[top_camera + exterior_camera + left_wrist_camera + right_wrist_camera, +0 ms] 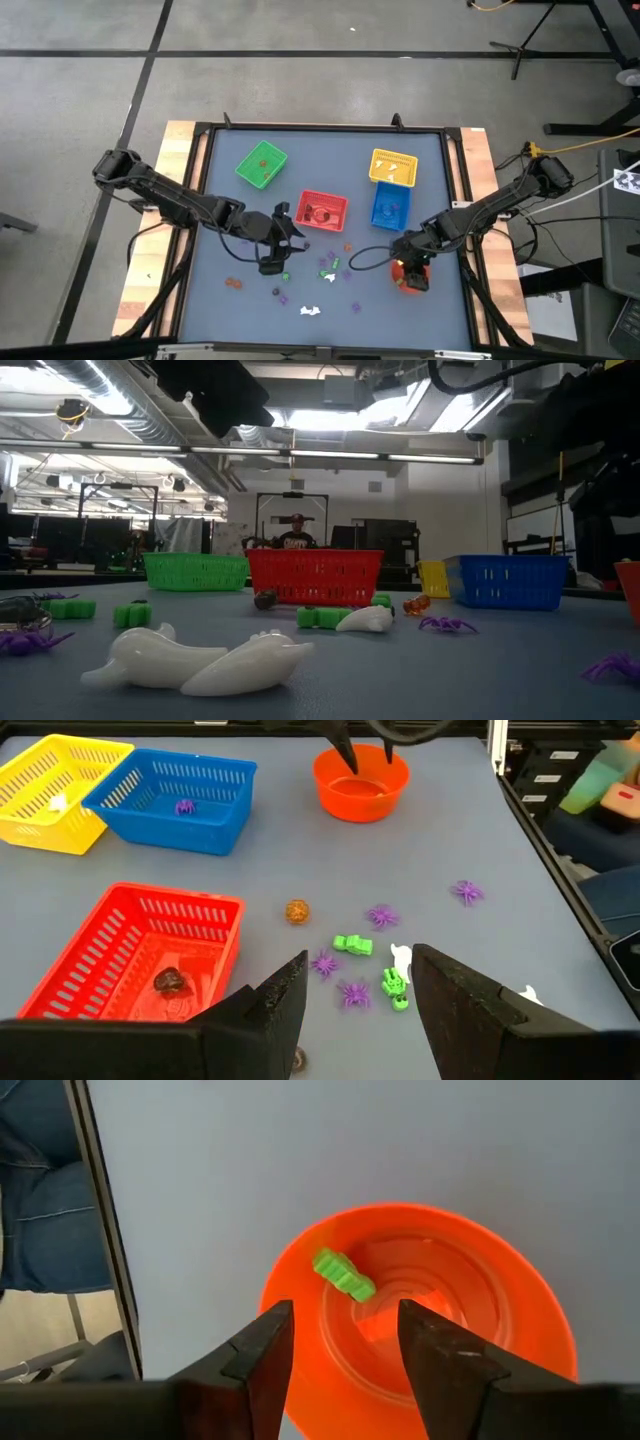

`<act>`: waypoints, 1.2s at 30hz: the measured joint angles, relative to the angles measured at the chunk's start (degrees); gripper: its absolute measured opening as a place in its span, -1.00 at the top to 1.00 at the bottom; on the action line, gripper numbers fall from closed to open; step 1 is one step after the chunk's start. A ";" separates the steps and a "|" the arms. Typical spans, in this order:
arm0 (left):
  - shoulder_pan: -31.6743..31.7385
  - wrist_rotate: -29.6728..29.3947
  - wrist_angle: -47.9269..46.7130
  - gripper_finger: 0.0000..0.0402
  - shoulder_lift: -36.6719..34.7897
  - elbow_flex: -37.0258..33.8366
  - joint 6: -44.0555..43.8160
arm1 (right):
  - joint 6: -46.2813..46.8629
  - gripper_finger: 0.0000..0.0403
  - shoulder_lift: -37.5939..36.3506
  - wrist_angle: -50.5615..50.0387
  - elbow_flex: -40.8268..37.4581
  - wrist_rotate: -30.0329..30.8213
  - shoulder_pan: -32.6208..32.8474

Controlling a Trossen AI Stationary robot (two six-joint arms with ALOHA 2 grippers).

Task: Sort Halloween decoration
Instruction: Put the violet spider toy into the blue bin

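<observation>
White moulded plastic trinkets [195,663], two rounded ghost-like pieces lying touching, sit closest in the low view. Behind them: green plastic pieces [132,614], purple plastic spiders [446,625], a small orange piece [416,604]. Further back stand the green mesh basket [195,571], red mesh basket [314,576], yellow mesh basket [433,577] and blue mesh basket [510,581]. A person is far off in the room.

High view: left hand [272,250] hovers over the grey-blue counter [203,238], just beside the red basket and above the loose scatter of trinkets [330,272]. Right hand [412,270] hangs over the round orange plastic bowl [411,279] near the counter's right edge.

Left wrist view: fingers [452,1000] stand apart, nothing between them. Ahead lie purple spiders [353,992], green pieces [352,944] and an orange ball [297,911]. A dark piece [173,982] rests in the red basket; one purple spider [185,807] in the blue.

Right wrist view: fingers [262,1350] apart, empty, directly over the orange bowl, which holds one green piece [343,1275].

Handling judgement: trinkets look very light, stiff, smooth, likely to skid or flick away. Spiders: pinch across the body, not the thin legs. Green pieces: take across the narrow middle.
</observation>
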 joint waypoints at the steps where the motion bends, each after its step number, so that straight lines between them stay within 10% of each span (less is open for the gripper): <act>1: 0.00 0.00 0.00 0.18 0.00 0.00 0.00 | -0.08 0.11 0.00 0.68 0.00 -0.01 0.00; 12: 0.00 -0.02 0.00 0.18 0.00 0.00 -0.02 | -4.84 0.11 0.02 15.81 -0.01 0.97 0.07; 36: 0.02 -0.46 0.01 0.18 0.00 0.00 -0.02 | -20.61 0.11 3.52 39.70 0.00 30.91 13.85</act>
